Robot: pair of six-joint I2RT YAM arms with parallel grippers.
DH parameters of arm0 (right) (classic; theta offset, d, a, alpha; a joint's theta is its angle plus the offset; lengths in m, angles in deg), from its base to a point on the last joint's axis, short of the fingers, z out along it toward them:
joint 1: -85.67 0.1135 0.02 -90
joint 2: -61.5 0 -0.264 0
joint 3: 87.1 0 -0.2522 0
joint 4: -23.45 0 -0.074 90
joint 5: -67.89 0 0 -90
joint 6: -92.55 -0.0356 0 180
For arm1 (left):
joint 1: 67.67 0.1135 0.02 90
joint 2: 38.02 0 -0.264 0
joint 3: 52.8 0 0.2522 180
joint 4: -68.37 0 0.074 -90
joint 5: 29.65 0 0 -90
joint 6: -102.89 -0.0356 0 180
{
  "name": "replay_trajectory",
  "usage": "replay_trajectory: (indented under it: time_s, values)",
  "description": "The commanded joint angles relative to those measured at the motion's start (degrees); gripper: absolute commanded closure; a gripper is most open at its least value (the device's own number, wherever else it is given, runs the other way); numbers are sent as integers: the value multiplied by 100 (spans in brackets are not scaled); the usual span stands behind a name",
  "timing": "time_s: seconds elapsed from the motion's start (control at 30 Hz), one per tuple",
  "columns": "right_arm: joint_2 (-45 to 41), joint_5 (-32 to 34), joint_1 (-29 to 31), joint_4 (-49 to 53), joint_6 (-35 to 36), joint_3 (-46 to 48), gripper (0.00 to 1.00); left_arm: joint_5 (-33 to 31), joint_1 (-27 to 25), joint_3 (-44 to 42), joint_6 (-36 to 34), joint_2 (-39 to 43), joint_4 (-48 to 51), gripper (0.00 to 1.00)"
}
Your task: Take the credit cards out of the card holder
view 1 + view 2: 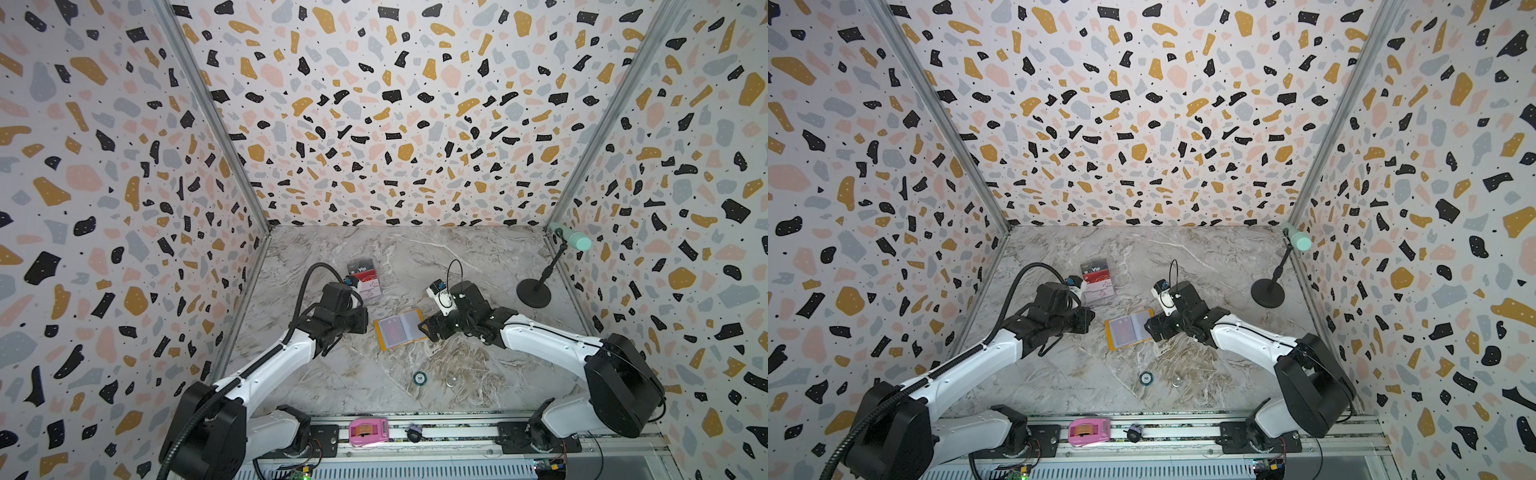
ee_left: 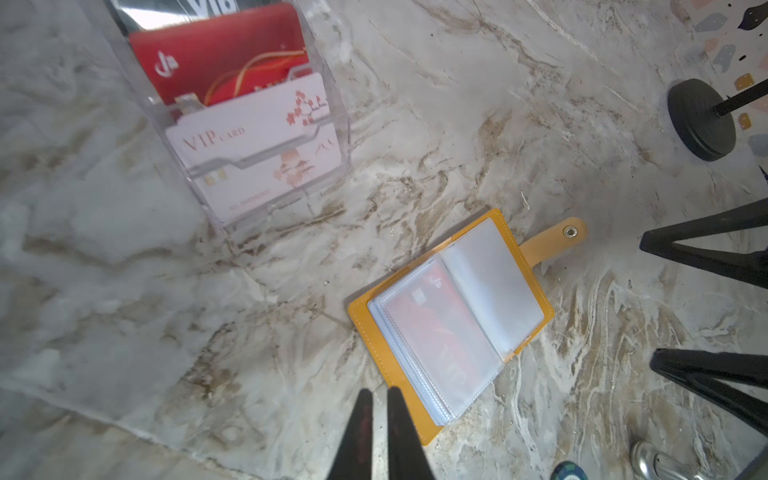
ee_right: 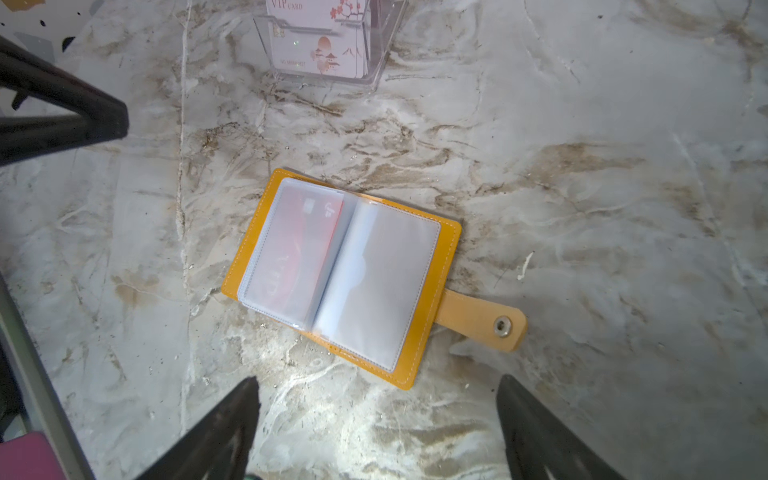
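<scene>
While the left pincer (image 2: 379, 390) hovers closed, the right pincer (image 3: 378, 379) gapes.

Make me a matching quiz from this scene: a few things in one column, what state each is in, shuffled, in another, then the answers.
Things
1. mustard-yellow book-like card holder
2. clear acrylic card stand
3. left gripper
4. right gripper

States
A. open wide, holding nothing
B. lying open on the marble table, a red card in one clear sleeve
C. shut, holding nothing
D. standing on the table with a white VIP card at its front

Pairs: 1-B, 2-D, 3-C, 4-A
</scene>
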Motion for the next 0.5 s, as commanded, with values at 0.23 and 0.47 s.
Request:
replay_trajectory:
  time_s: [0.23, 0.47]
  values:
    - [660, 511, 486, -341, 52, -632, 12, 186, -283, -453, 390, -597, -1033, 99]
    - [1163, 662, 774, -842, 0, -729, 12, 538, -328, -677, 550, -1094, -1703, 100]
